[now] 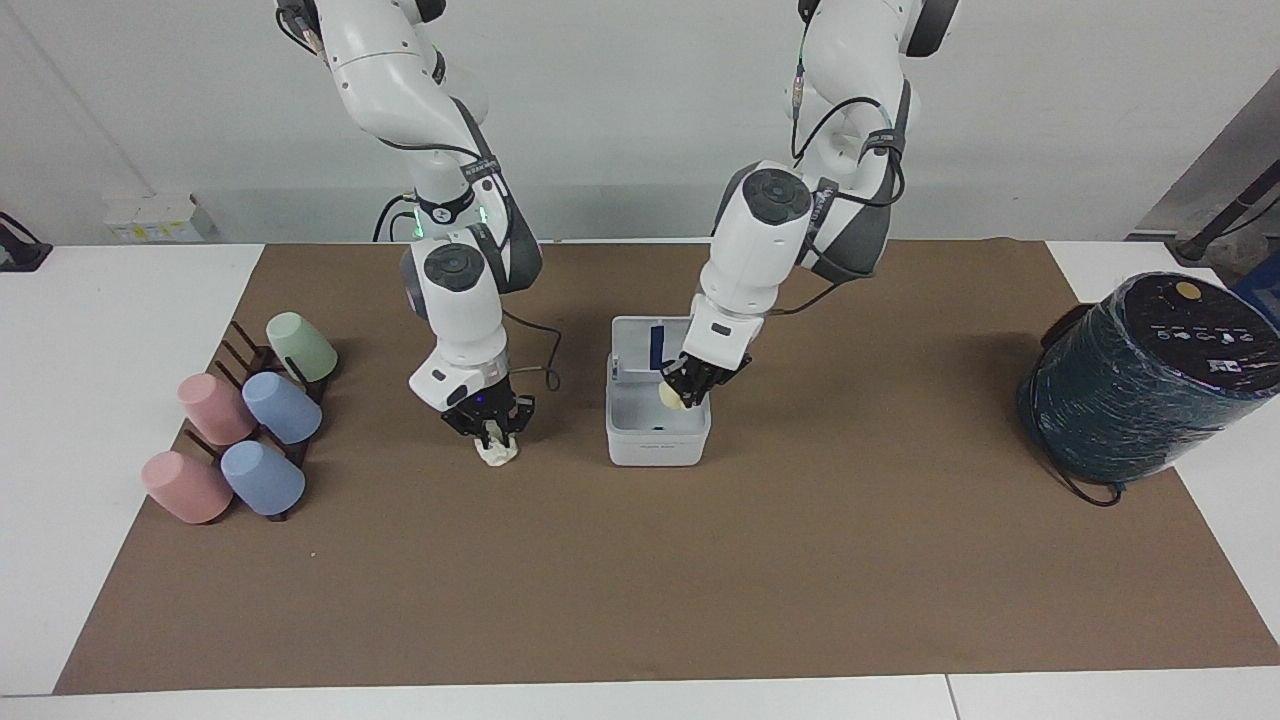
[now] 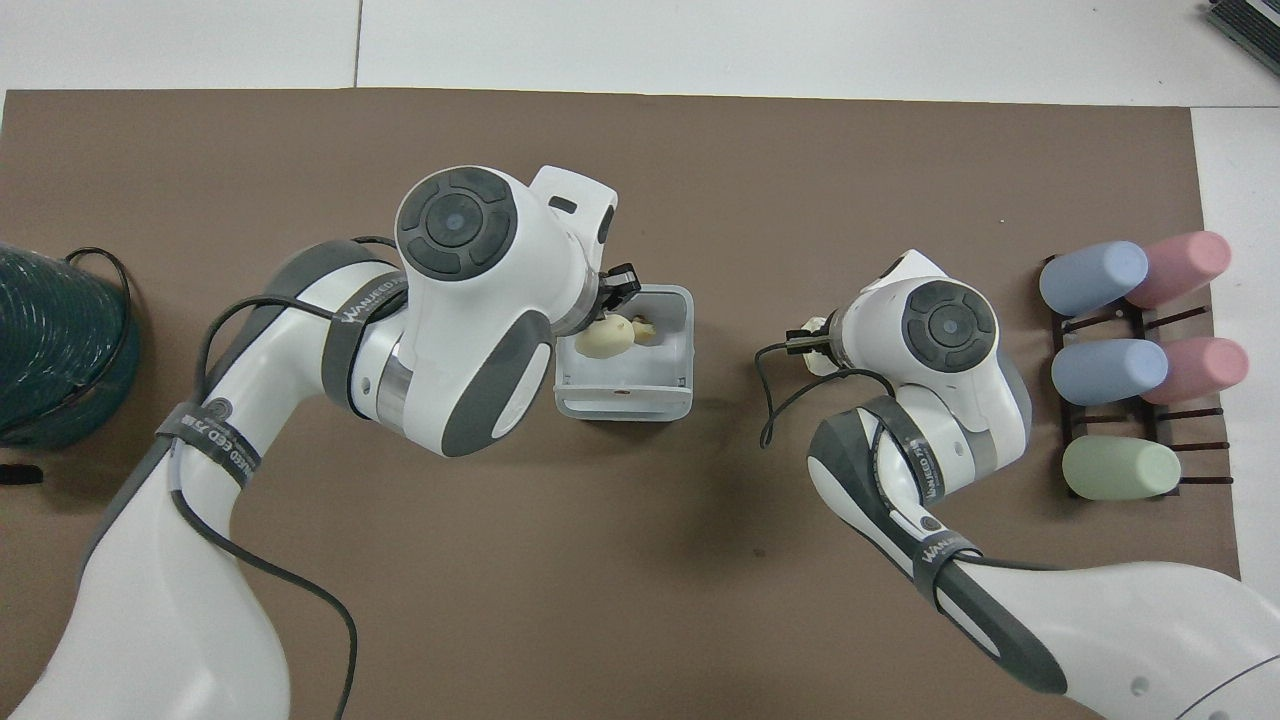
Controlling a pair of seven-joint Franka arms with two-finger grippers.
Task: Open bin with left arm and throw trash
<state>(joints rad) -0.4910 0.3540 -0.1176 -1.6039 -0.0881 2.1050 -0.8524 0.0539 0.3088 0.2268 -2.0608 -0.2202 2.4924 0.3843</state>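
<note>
- Facing view, from its left: the right gripper [image 1: 489,437] stood low over the white wad [image 1: 497,453], fingers clenched on its top, the wad touching the counter [image 1: 640,580].
- The bin [image 1: 657,425] sat with lid up, one yellowish chunk [image 2: 642,327] inside.
- The left gripper [image 1: 688,392] hung over the bin's opening, fingers grasping the cream piece [image 1: 671,397]; straight below them lay the opening, so letting go should drop it in.
</note>
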